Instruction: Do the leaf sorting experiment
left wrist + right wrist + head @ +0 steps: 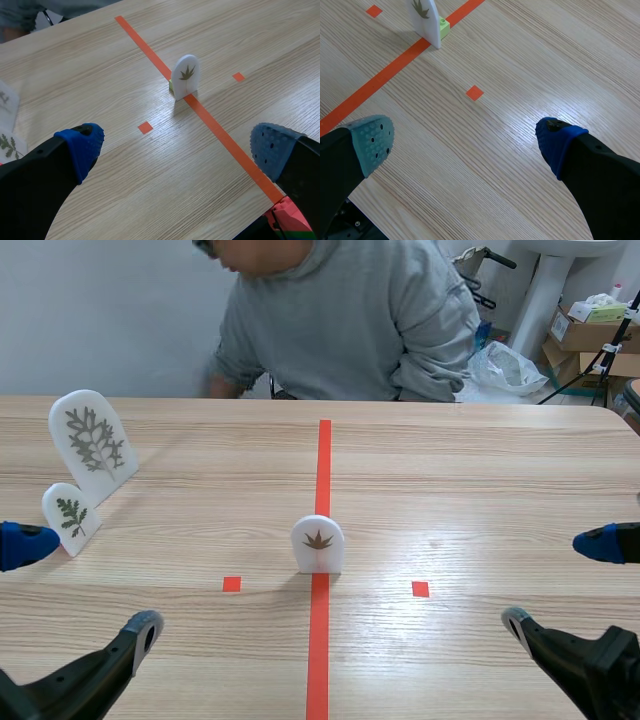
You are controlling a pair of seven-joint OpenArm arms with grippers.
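1. Standing upright on the tape line [322,470] near the centre of the table [480,490], in the scene view, the middle leaf card [318,543] has its long axis vertical, rounded end up. Its printed face is turned toward the robot, and the brown leaf's tips fan upward.
   - Two tape squares [232,584] lie one on either side of it.
   - At the table's left side the large leaf card [92,445] and, just in front of it, the small leaf card [71,517] also stand on end, with their faces angled toward the middle.
   - The left gripper [80,588] and the right gripper [560,583] are held well above the table at the two sides, both spread wide and holding nothing. The left one's blue pad is just beside the small leaf card.
   - A person [350,320] in a grey hoodie sits across the table.
   - Cardboard boxes [590,335] are stacked behind at the right; what they hold cannot be made out.
2. In the left wrist view the left gripper [177,150] is splayed over bare wood. The middle leaf card [185,76] is well ahead of it on the tape line, with a green block [171,85] touching its base.
3. In the right wrist view the right gripper [464,142] is likewise spread, with nothing between its fingers. The middle leaf card [426,20] is far ahead of it, and the green block [443,26] sits against its back.
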